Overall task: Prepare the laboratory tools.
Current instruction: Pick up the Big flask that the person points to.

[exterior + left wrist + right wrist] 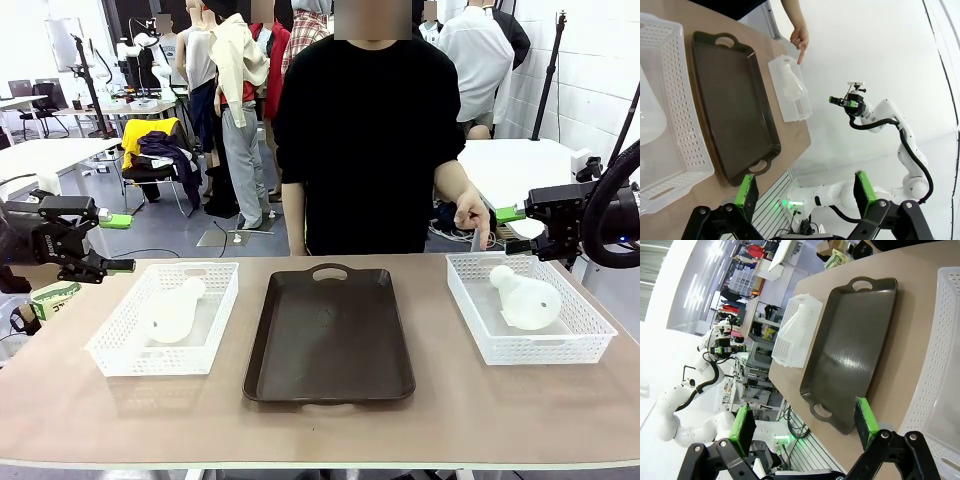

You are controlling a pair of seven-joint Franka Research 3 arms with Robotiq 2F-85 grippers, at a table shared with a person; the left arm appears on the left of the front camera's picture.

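Front view: left flask (pixel 172 312), right flask (pixel 527 301) lie necks-inward; left gripper (pixel 119 243), right gripper (pixel 515 230) wide.

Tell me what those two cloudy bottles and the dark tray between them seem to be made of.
The left flask and right flask look like frosted plastic or glass: milky, translucent, matte. The tray looks like dark brown plastic or coated metal: smooth, with soft glare.

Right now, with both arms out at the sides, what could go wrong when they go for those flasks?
1. The person's hand points at the right basket, close to the open right gripper; a reach might strike it.
2. The left flask and right flask lie on their sides, so they may roll or slip when pinched.
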